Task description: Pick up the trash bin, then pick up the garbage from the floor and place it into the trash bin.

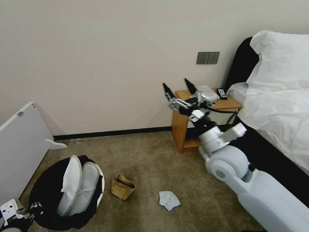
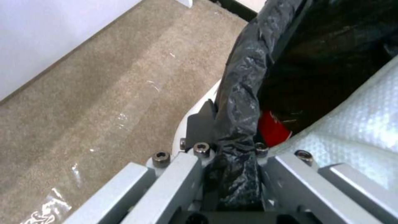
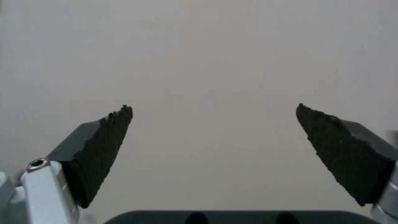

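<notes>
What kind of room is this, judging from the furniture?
Most likely a bedroom, perhaps in a hotel: a bed with white linen and pillow, a small wooden bedside table holding a remote control, and beige carpet on the floor.

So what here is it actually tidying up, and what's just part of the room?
Part of the job:
- bin, rim held by the left hand
- slippers and red can, already in the bin
- paper bag and tissue, on the floor
- right hand, raised, open, empty

Just lying about:
- bedside table, remote
- bed
- white board
</notes>
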`<state>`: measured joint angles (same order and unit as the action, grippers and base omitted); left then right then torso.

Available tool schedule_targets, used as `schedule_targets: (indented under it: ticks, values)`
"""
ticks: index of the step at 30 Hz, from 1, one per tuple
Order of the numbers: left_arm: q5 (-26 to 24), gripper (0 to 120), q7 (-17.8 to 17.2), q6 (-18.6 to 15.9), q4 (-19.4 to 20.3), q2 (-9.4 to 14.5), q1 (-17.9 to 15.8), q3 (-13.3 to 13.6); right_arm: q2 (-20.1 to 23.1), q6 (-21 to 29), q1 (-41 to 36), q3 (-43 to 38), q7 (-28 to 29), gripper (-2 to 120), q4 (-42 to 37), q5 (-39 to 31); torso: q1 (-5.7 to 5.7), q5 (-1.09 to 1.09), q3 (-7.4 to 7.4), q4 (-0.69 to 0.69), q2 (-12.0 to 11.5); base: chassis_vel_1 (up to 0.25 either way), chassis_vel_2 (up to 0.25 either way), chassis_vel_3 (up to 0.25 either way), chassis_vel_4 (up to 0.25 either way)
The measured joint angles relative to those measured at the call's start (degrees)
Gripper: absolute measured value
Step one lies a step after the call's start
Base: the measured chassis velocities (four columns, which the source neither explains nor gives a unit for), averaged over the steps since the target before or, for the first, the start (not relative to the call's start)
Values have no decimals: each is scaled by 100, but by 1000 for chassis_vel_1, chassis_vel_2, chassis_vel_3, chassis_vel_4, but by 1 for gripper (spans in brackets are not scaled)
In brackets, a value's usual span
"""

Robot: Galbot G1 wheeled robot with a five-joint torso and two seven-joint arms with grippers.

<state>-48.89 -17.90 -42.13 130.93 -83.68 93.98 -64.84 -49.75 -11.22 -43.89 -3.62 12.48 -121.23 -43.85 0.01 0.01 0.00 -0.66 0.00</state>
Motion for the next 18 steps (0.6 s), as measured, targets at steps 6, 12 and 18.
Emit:
schedule_targets:
  ticks: [6,12,18]
  values:
    - [43,2,19,0,34,-71,17,10,70,35,-1225,-865,104,100,-297,642,0,0,0,1,0,0,0,0,0]
    - [127,2,71,0,-4,-84,40,10,9,-39,-1881,-1379,111,100,-375,939,0,-1,0,3,0,0,0,0,0]
    - [149,2,91,0,-8,-106,45,68,-152,16,-2324,-1798,153,100,-394,1274,0,0,1,1,0,0,0,0,0]
